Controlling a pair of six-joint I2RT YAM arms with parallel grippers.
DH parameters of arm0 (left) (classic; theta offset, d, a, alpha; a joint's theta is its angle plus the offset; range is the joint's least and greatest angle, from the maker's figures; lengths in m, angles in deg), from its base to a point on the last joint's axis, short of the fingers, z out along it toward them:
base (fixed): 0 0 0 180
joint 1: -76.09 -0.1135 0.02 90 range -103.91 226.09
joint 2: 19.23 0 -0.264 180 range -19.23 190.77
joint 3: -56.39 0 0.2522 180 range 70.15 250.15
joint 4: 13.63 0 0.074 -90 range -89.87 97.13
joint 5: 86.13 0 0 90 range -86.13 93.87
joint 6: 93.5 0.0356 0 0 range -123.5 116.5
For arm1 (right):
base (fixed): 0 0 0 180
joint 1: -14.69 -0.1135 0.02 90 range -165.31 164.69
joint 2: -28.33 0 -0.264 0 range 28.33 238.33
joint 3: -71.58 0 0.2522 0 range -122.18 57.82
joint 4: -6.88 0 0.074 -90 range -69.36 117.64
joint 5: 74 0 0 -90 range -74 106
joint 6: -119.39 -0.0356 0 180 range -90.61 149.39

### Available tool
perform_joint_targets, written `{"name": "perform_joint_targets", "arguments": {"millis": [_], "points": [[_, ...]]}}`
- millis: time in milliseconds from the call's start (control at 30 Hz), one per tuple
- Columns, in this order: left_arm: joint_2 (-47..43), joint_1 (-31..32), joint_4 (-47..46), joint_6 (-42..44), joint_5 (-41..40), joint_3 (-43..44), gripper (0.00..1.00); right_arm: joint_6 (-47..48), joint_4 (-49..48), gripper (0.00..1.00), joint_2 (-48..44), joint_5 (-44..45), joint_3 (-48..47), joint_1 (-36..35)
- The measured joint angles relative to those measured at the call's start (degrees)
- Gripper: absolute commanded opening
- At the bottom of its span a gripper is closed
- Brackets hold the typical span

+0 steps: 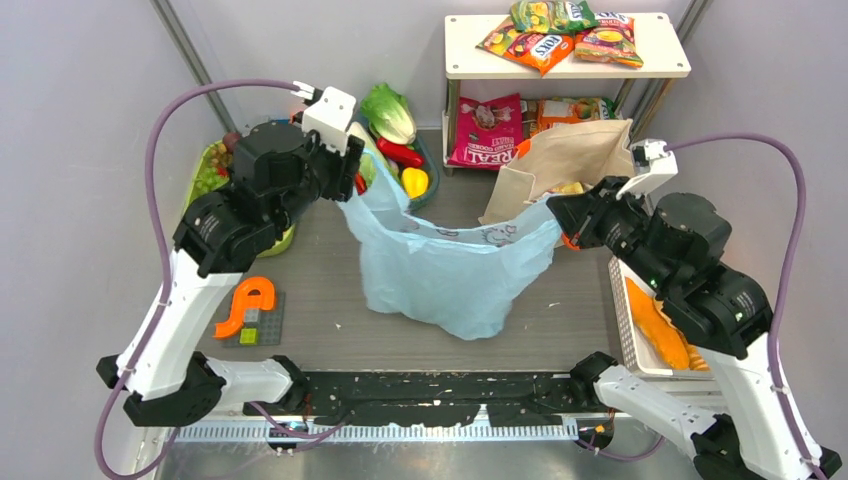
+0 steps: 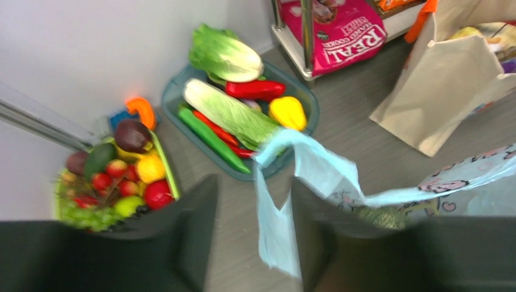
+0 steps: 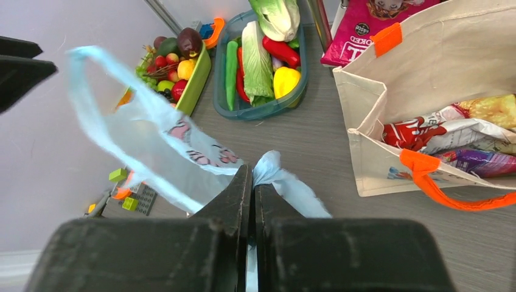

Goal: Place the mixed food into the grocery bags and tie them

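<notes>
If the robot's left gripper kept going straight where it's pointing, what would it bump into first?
Past the light-blue plastic bag handle just beyond its open jaws, the left gripper would probably meet the back wall first, passing over the teal tray of vegetables. Depth is hard to judge.

top overhead, far; wrists close, both facing vegetable tray (image 3: 258,114)

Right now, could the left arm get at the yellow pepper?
Probably not yet: the pepper lies uncovered nearby, but the blue bag hangs just in front of the left gripper, held only by the right gripper.
</notes>
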Motion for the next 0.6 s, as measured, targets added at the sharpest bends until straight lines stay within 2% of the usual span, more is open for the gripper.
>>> {"name": "perform_joint_targets", "arguments": {"millis": [67, 167, 367, 467, 600], "points": [[0.44, -1.01, -0.04, -0.85, 1.97, -1.16, 0.8, 0.0, -0.22, 0.05, -0.9, 0.46, 0.72, 0.0], [0.52, -4.07, -0.2, -3.37, 6.58, -1.6, 0.89, -0.04, -0.5, 0.05, -3.39, 1.86, 4.04, 0.0], [-1.18, -21.55, -4.55, -11.87, 18.97, -4.7, 0.97, -0.42, 1.03, 0.05, -5.79, 4.33, 10.05, 0.0], [-4.26, -31.1, -9.46, -17.68, 20.85, -11.54, 0.96, -0.46, 2.25, 0.05, -5.88, 5.11, 11.58, 0.0], [-5.92, -42.99, -12.96, -26.14, 17.77, -19.74, 1.0, -0.57, 2.75, 0.05, -5.97, 4.9, 11.91, 0.0]]}}
